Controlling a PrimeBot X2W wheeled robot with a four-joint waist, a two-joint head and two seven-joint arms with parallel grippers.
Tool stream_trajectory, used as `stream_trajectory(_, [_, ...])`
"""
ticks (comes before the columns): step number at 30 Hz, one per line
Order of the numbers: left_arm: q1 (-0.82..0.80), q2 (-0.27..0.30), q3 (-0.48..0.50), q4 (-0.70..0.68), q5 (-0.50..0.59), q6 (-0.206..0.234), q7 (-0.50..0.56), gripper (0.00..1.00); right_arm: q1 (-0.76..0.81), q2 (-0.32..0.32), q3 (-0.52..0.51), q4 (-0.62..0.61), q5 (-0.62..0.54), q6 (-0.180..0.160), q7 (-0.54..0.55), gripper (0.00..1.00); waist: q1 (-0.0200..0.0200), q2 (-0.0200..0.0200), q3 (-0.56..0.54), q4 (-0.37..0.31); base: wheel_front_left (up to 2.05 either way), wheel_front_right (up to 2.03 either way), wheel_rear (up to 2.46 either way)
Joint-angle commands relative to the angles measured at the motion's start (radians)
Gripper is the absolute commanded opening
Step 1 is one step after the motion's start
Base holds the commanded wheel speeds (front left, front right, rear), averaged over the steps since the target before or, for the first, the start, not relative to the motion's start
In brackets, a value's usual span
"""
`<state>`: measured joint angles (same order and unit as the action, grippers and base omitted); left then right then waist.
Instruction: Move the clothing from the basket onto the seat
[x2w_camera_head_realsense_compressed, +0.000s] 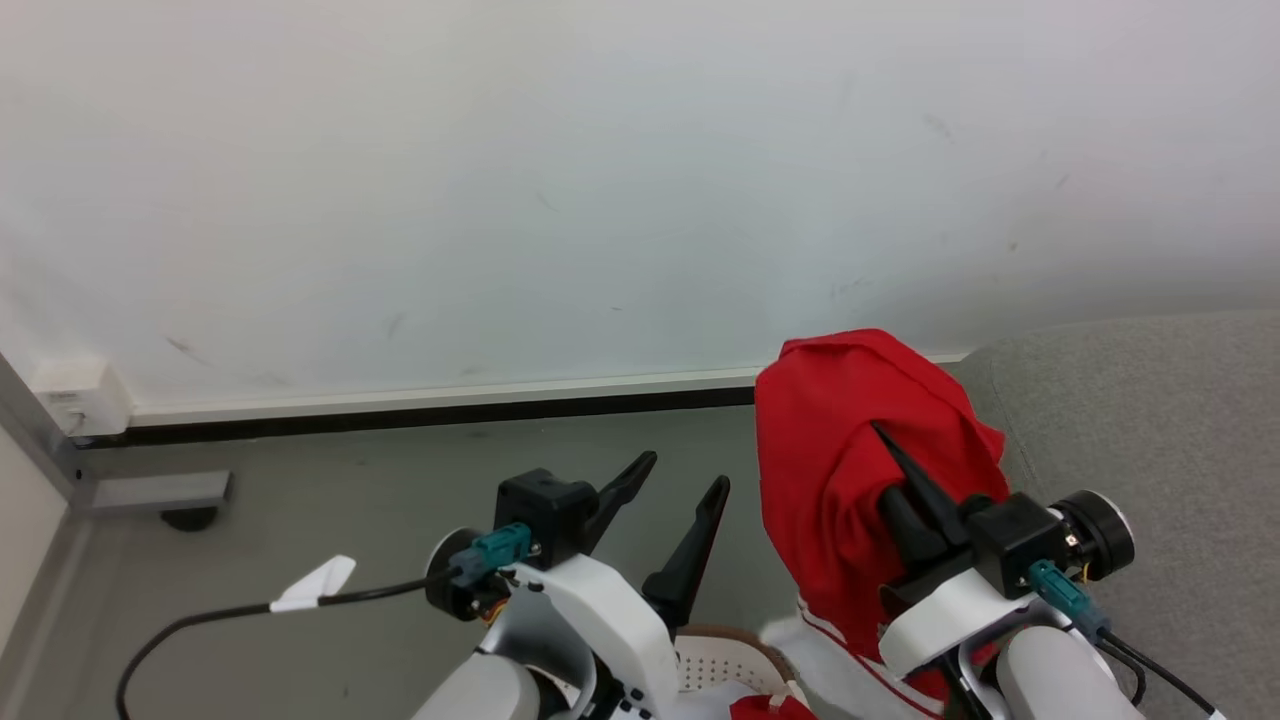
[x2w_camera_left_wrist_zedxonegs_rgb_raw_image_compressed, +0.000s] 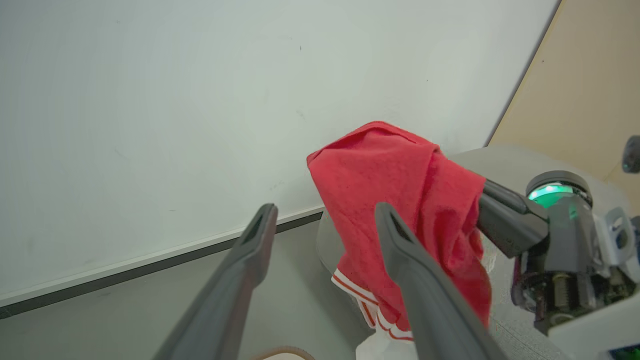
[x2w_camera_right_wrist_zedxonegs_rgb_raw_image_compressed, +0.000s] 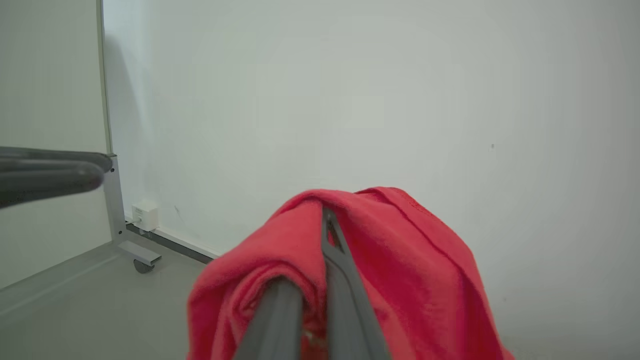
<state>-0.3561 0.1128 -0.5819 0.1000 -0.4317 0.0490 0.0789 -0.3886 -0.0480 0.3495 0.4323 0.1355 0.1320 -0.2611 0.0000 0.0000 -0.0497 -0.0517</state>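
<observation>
head view: clothing (x2w_camera_head_realsense_compressed: 835, 470) in right claw (x2w_camera_head_realsense_compressed: 882, 440)

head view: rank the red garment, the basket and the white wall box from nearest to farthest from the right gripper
1. red garment: clamped in the right gripper.
2. basket: below it, toward the left.
3. white wall box: far left, low on the wall.

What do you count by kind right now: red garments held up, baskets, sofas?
Red thin-fabric garment, held by the right fingers: 1
White perforated plastic basket with brown rim: 1
Light-grey fabric sofa: 1
Total: 3
</observation>
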Motion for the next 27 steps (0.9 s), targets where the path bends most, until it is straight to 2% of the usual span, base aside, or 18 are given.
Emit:
stream_trajectory(1, [0.013,0.007,0.000,-0.001,0.000,0.000,-0.002,1.00,0.005,-0.002,-0.012,-0.006,-0.007,-0.002,-0.003,0.00,0.0000,0.0000,0.003,-0.007,0.00,0.00,0.00])
stream_trajectory(10, [0.014,0.014,-0.002,0.003,0.007,0.005,-0.028,1.00,0.002,-0.003,-0.093,-0.036,-0.034,-0.002,-0.003,0.00,0.0000,0.0000,0.019,-0.075,0.00,0.00,0.00])
stream_trajectory(18, [0.020,0.014,-0.008,0.008,0.002,0.009,-0.047,1.00,0.005,-0.007,-0.137,-0.062,-0.063,-0.002,-0.003,0.00,0.0000,0.0000,0.040,-0.188,0.00,0.00,0.00])
stream_trajectory(27, [0.017,0.002,-0.039,0.021,0.009,-0.001,-0.065,1.00,0.033,-0.053,-0.193,-0.117,-0.054,-0.002,-0.003,0.00,0.0000,0.0000,0.075,-0.317,0.00,0.00,0.00])
